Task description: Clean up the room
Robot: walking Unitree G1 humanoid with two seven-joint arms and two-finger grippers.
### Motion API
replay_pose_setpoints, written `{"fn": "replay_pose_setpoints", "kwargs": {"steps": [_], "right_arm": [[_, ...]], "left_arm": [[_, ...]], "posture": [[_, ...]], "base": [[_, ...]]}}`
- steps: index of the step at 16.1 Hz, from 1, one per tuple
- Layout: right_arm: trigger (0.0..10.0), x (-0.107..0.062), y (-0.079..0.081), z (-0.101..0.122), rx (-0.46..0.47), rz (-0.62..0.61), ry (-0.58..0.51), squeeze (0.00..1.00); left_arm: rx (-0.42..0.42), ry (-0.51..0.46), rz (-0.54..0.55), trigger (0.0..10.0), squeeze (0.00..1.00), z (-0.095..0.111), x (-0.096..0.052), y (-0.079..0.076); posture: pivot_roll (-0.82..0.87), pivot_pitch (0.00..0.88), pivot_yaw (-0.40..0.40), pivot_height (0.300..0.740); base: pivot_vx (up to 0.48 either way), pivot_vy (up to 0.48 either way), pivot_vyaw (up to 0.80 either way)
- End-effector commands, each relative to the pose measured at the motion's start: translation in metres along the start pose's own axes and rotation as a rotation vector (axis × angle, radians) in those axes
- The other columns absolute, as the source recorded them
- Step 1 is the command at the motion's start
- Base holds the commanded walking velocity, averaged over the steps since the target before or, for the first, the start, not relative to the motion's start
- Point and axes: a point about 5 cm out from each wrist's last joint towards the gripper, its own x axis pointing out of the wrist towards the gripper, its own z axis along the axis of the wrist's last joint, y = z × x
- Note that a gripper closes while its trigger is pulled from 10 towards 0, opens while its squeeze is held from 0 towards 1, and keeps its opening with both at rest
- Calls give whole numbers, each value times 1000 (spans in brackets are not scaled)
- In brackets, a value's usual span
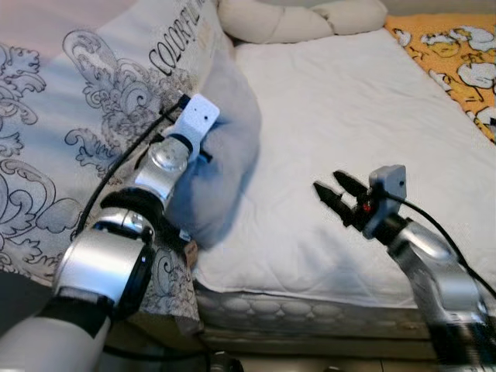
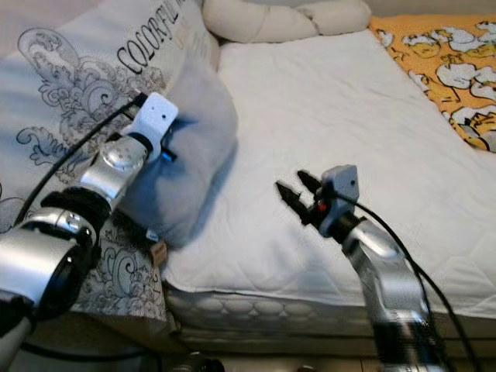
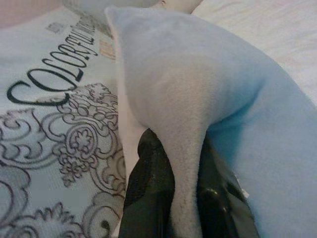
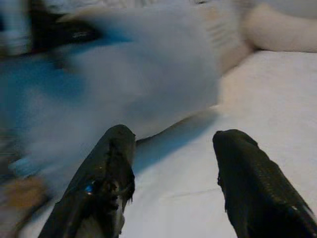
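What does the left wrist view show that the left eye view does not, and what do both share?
Left wrist view alone: the left gripper seen close up, its black fingers shut on a fold of the pale blue pillow.

Left eye view alone: the right gripper, open, above the white mattress; a cream cushion at the head of the bed; an orange patterned blanket at the far side.

Both: the blue pillow, the patterned quilt with black lettering, and some white mattress.
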Motion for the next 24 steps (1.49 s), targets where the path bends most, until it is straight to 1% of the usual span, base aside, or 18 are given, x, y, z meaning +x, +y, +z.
{"fn": "replay_pose_setpoints", "kwargs": {"steps": [1,2,3,4,5,6,7,8,9,10,12,13,14,17,19,20,21,24], "right_arm": [[10000,-5,16,5,-10,135,36,1000],[10000,-11,21,4,-7,186,77,1000],[10000,-15,22,4,-1,205,98,1000],[10000,-17,25,4,3,234,115,1000],[10000,-17,27,4,5,246,120,1000],[10000,-19,31,9,2,287,130,1000],[10000,-19,31,11,-2,293,130,1000],[10000,-18,29,14,-18,282,130,1000],[10000,-18,29,14,-18,282,130,1000],[10000,-16,25,15,-31,261,126,1000],[10000,-13,25,14,-19,260,121,1000],[10000,-10,26,13,-2,262,119,1000],[10000,-7,27,13,-2,269,112,1000],[10000,-2,27,13,0,282,109,1000],[10000,5,27,11,9,283,109,1000],[10000,8,26,12,6,276,90,1000],[10000,11,25,14,13,259,58,1000],[10000,20,25,12,8,251,50,1000]], "left_arm": [[49,9,78,10000,0,3,-1,23],[39,61,97,10000,0,-7,-3,28],[17,101,94,10000,0,-17,-5,28],[-15,152,80,10000,0,-29,-8,26],[-27,171,74,10000,0,-35,-9,24],[-46,253,87,10000,0,-54,-16,22],[-77,279,91,10000,0,-60,-18,22],[-144,306,95,10000,337,-66,-20,22],[-144,306,95,10000,337,-66,-20,22],[-181,317,117,10000,1000,-71,-23,26],[-277,317,132,10000,1000,-76,-26,30],[-361,301,125,10000,1000,-77,-26,32],[-388,284,137,10000,1000,-75,-26,37],[-410,261,148,10000,1000,-71,-26,45],[-454,171,137,10000,1000,-54,-23,60],[-485,128,123,10000,1000,-46,-21,65],[-515,87,104,10000,1000,-38,-19,68],[-558,26,59,10000,1000,-27,-17,72]], "posture": [[-193,0,168,740],[-197,0,164,740],[-201,0,159,740],[-205,0,157,740],[-205,0,157,740],[-213,0,152,740],[-212,0,146,740],[-209,0,143,740],[-209,0,143,740],[-200,0,135,740],[-193,0,131,740],[-180,0,125,740],[-162,0,115,740],[-144,0,107,740],[-115,0,102,740],[-105,0,101,740],[-88,0,96,740],[-74,0,98,740]], "base": [[0,0,0],[0,0,0],[0,0,0],[0,0,0],[0,0,0],[0,0,0],[0,0,0],[0,0,0],[0,0,0],[0,0,0],[0,0,0],[0,0,0],[0,0,0],[0,0,0],[0,0,0],[0,0,0],[0,0,0],[0,0,0]]}}
